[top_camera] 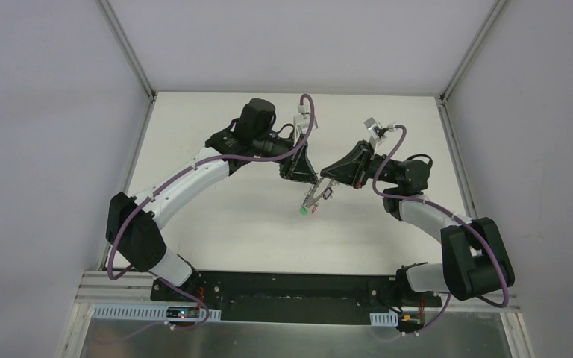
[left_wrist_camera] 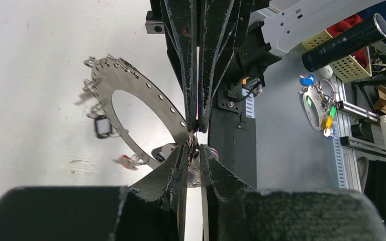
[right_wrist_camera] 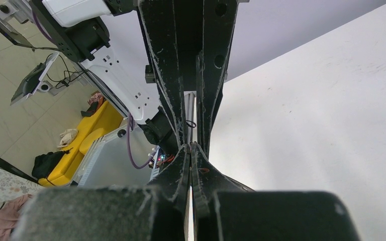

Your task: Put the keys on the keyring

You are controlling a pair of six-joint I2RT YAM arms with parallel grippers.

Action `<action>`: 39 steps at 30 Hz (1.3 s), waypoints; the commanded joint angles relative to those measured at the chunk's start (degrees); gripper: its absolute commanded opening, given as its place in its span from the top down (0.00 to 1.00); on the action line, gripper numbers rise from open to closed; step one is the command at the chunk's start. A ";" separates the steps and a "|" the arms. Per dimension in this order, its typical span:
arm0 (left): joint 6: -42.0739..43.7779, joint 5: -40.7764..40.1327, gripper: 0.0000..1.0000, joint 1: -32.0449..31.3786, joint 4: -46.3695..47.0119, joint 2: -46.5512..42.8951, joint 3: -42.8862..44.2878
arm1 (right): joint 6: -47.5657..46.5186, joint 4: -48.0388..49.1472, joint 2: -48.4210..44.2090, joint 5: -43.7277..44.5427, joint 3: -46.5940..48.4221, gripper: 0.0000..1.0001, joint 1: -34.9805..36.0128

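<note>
Keyring (left_wrist_camera: 130, 83) at meeting fingertips, mid-table.
Right gripper (left_wrist_camera: 198, 129) is clenching its rim; left gripper (left_wrist_camera: 195, 148) is sitting nearly closed just beside, grasp unclear.

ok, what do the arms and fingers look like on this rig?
Both alike. Left arm and right arm: white links, bulky black joints, a purple cable looped along each. Wrists end in black triangular housings. Fingers are black, tapered to thin tips, edges scuffed pale. No markings legible.
</note>
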 commanded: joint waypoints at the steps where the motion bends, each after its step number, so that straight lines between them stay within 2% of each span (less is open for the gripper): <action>1: -1.06 2.27 0.87 0.49 2.64 0.45 2.12 | -0.16 4.32 -0.63 0.97 0.25 1.00 -0.21; 7: -1.78 2.71 0.88 1.01 3.64 0.54 2.21 | -0.78 4.06 -0.12 0.26 0.16 1.00 -0.14; 12: -1.74 2.73 0.84 1.38 3.85 0.39 2.29 | -0.98 3.90 0.26 -0.15 0.25 1.00 -0.16; 21: -1.43 2.99 0.99 1.48 3.80 0.37 1.69 | -1.36 3.31 0.41 -0.03 0.34 1.00 -0.19; 26: -1.23 2.49 1.00 1.48 2.84 0.31 1.60 | -2.59 2.30 0.31 0.06 0.10 1.00 -0.16; 30: 2.87 -1.28 1.00 1.36 -6.07 0.65 6.16 | -7.35 0.07 -0.49 -0.79 -0.55 1.00 -0.25; 34: 12.22 -8.03 1.00 0.69 -18.82 0.79 11.54 | -13.39 -3.53 -1.91 -2.79 -1.44 1.00 -0.19; 39: 15.60 -13.15 1.00 -0.55 -23.36 -0.16 12.80 | -15.80 -5.01 -2.02 -4.00 -1.68 1.00 0.18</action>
